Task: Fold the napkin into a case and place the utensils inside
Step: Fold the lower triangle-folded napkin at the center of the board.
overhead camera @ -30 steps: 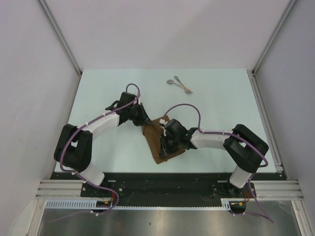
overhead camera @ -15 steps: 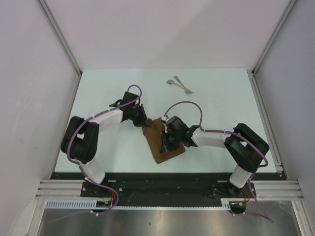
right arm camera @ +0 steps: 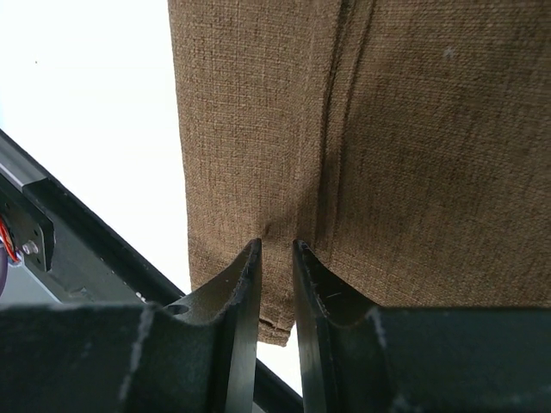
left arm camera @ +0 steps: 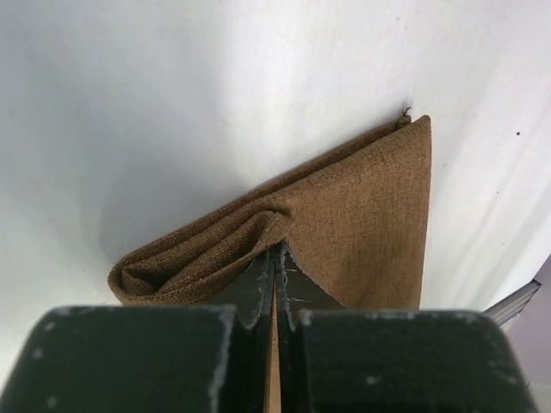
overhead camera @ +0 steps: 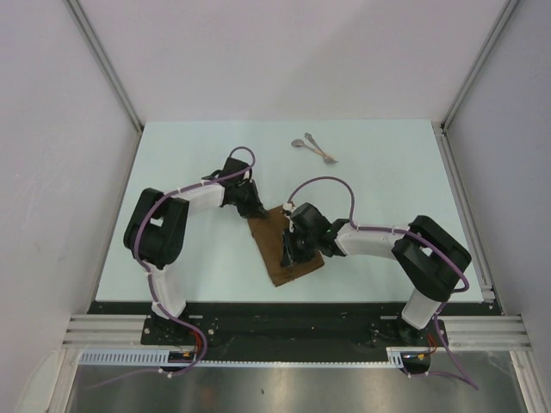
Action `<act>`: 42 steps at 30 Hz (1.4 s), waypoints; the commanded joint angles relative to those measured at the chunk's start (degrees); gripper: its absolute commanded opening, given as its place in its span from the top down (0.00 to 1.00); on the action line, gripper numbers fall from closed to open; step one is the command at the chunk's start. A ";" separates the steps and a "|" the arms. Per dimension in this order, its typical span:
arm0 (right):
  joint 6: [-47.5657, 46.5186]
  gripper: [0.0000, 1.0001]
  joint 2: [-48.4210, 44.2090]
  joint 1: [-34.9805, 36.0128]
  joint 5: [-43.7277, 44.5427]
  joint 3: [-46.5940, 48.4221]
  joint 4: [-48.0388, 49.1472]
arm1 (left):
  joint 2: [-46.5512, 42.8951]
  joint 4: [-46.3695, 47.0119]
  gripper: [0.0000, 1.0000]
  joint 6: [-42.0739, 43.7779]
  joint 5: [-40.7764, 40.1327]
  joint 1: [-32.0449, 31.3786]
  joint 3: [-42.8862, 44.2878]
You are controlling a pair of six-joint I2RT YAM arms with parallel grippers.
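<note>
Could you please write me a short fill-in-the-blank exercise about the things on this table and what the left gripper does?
1. The folded square napkin of plain soft cloth is ____ in colour.
2. The left gripper has its jaws ____ on a fold of the napkin.
3. ____ thin silvery metal utensils lie at the far side of the pale table, apart from the napkin.

Missing words: brown; shut; Two
</note>
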 commanded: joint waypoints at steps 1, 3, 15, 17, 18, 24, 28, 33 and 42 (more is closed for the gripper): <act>-1.38 0.74 -1.91 -1.39 1.23 2.37 -0.84 | -1.32 1.94 0.99 0.28 -1.58 -0.08 1.72; -1.73 0.74 -2.00 -2.62 0.79 2.81 -1.02 | -2.12 1.77 0.98 0.89 -1.76 -0.08 1.72; -2.61 0.48 -1.74 -6.93 -5.17 5.44 -0.76 | -5.89 2.03 0.92 1.60 0.35 -0.35 -0.91; -2.44 0.42 -0.51 -7.28 -6.15 5.71 1.43 | -7.21 2.29 0.90 1.51 0.35 -0.35 -1.70; -2.52 0.41 1.15 -7.37 -6.94 6.75 1.71 | -7.74 2.38 0.90 1.42 0.35 -0.35 -2.83; -3.58 0.39 6.43 -8.16 -8.79 10.63 4.17 | -10.82 2.29 0.89 1.86 0.35 -0.35 -5.65; -4.72 0.39 9.77 -8.69 -8.61 12.91 4.26 | -11.87 1.85 0.89 2.04 0.00 -0.35 -6.36; -5.95 0.38 11.18 -9.22 -8.53 13.71 4.17 | -12.31 2.03 0.89 2.04 0.43 -0.35 -7.24; -2.70 0.56 14.26 -9.22 -12.30 12.57 9.26 | -13.72 2.12 0.89 1.86 0.09 -0.35 -8.12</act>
